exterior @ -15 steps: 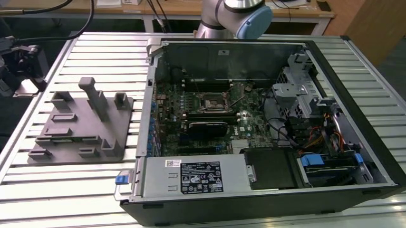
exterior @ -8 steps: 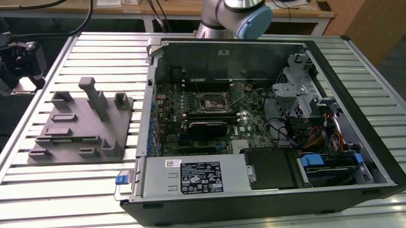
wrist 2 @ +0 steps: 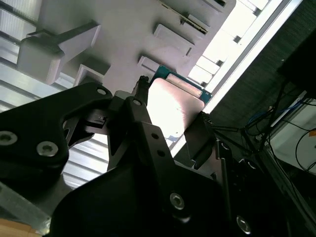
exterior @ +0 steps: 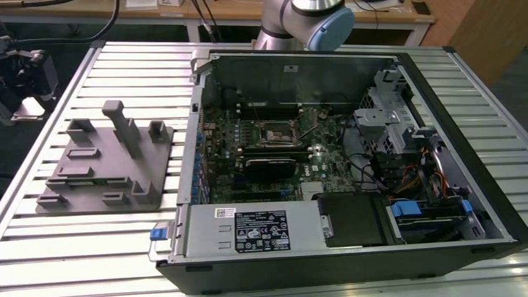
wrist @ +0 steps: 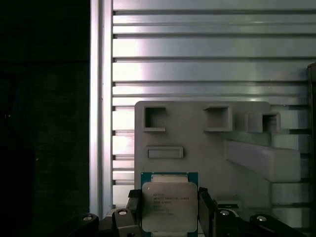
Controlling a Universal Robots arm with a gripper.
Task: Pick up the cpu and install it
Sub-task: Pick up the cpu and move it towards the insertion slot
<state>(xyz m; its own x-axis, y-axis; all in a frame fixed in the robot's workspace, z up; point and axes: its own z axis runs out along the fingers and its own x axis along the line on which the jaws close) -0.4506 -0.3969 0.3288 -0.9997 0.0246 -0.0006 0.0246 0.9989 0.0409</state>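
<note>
Status at inspection: pick-up appears complete, installation not done. The gripper (wrist: 169, 218) is clamped on the cpu (wrist: 169, 205). In both wrist views a black finger (wrist: 134, 210) presses against each of two opposite sides of the chip, with no gap visible on either side. The second wrist view confirms this, showing the cpu (wrist 2: 173, 104) as a bright metal plate on a teal edge, seated between the fingers of the gripper (wrist 2: 172, 112). The chip is carried top plate up and reads as level. It hangs over the grey fixture (wrist: 197, 143), and it is judged to be lifted clear of that fixture rather than resting in it, since the fixture's pockets look small and distant behind it. The fixture (exterior: 99, 167) sits on the slatted table (exterior: 123, 62) near the table edge on the exterior view's left. The arm's dark wrist end (exterior: 23, 74) stands at that same edge. The open computer case (exterior: 297, 74) occupies the middle of the table and its side on the exterior view's right, well apart from the fixture. Inside it, the socket (exterior: 272, 133) on the motherboard (exterior: 326, 164) shows a dark centre within its metal frame, and no silver-topped chip is seen in it. Whether the socket's frame is latched or raised cannot be determined. Outstanding items are carrying the chip to the case, aligning it, seating it in the socket and releasing it.
</note>
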